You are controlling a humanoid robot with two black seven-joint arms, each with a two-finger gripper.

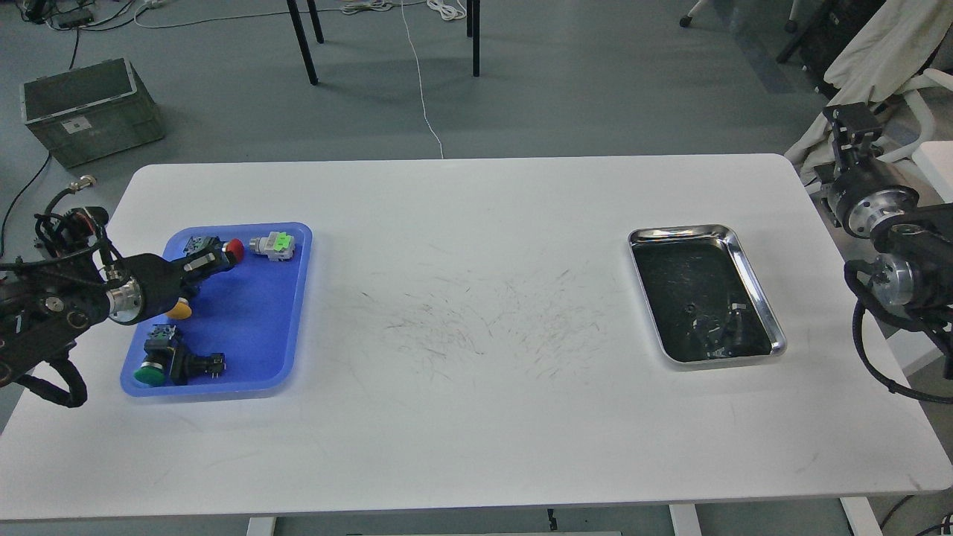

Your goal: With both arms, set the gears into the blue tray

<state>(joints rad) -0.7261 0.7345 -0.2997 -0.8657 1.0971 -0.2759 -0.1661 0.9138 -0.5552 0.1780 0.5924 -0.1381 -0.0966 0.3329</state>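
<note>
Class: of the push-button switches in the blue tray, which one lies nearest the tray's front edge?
The green-capped switch, in the front-left corner of the blue tray. The red-capped, pale-green and yellow-capped switches all lie farther back.

The table [476, 417] is white, with many thin grey scratch marks in its middle. Beside the black left gripper [212, 262] lies the blue tray [253, 327] with a paler blue rim. Just by the fingertips is a red cap [235, 248], next to it a grey switch with a bright green cap [275, 244], below the wrist a yellow cap [179, 307] and a dark green cap [149, 374]. Far from it, the steel tray [759, 294] is shiny silver and dark inside. The floor is grey-green.
</note>
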